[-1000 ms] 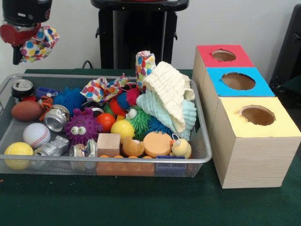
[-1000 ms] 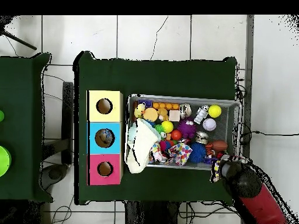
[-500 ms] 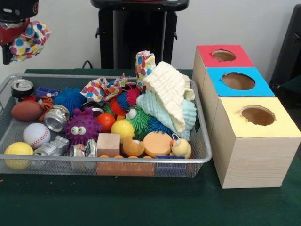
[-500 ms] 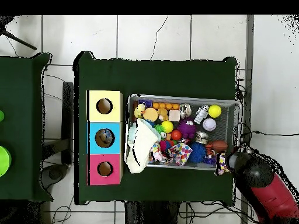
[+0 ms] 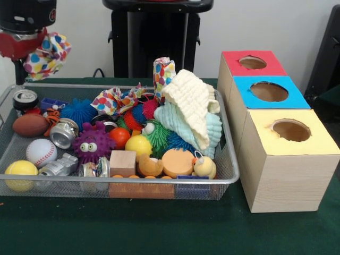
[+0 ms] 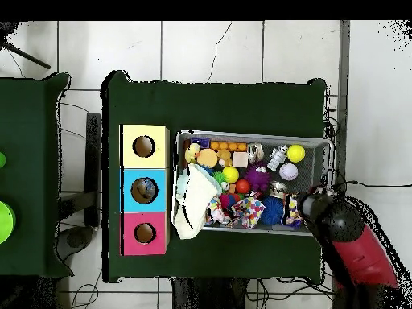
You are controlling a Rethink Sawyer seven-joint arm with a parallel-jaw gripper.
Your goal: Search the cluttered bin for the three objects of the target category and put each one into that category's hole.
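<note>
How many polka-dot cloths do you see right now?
3: one polka-dot cloth hanging from the gripper at the bin's left end, one lying mid-bin, one standing upright behind the cream towel. More may be buried.

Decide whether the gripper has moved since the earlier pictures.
Yes. In the overhead view the gripper, carrying the polka-dot cloth, has swung inward over the wire bin.

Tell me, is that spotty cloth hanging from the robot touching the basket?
Apart. The front view shows the polka-dot cloth hanging from the gripper, with background visible above the wire basket.
</note>
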